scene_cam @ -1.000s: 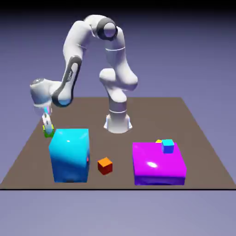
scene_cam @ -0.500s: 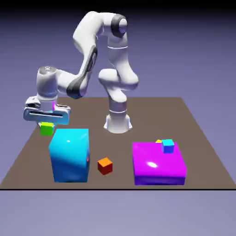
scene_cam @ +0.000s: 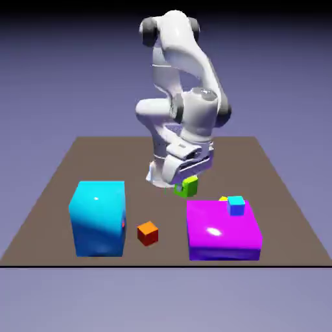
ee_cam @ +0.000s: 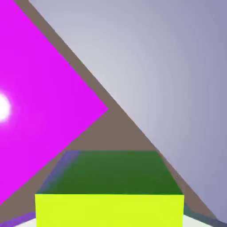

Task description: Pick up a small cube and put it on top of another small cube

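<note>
Brown table (scene_cam: 65,168), blue-violet backdrop: transfer under way.
The gripper (scene_cam: 188,183), clamped on the lime-green cube (scene_cam: 187,186), has swung from the table's 9 o'clock side to centre, in the air by the purple block's (scene_cam: 224,230) left side, still well left of the blue cube (scene_cam: 236,205).

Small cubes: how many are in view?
4: green cube in the gripper; orange cube on the table; blue cube on the purple block; a yellow one mostly hidden behind it.
</note>
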{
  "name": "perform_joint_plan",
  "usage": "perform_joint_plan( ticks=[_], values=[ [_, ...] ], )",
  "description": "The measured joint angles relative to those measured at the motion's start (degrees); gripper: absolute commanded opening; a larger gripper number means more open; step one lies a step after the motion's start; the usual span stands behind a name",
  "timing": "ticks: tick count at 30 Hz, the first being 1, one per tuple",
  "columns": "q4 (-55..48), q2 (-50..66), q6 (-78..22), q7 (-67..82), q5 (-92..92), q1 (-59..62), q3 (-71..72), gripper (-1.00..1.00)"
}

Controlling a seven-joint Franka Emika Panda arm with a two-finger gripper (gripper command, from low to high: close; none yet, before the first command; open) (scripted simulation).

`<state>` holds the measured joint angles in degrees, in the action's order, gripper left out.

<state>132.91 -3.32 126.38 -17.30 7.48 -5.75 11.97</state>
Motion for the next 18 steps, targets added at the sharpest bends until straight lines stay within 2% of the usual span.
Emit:
perform_joint_plan(
  ticks=[5, 7, 11, 12, 14, 18],
  values=[
    [1.56, -0.18, -2.02, -8.6, -5.24, -10.36, 3.82, -1.0],
    [1.76, -0.22, -2.28, -9.71, -5.91, -10.53, 4.31, -1.0],
    [5.78, 6.04, 7.68, -11.76, -3.15, -10.86, 3.85, -1.0],
    [6.04, 6.46, 8.34, -11.9, -2.96, -10.76, 3.82, 1.0],
    [6.04, 6.46, 8.36, -12.02, -2.79, -10.88, 3.78, 1.0],
    [2.03, 0.2, -1.6, -9.95, -5.53, -10.81, 4.29, 1.0]
  ],
)
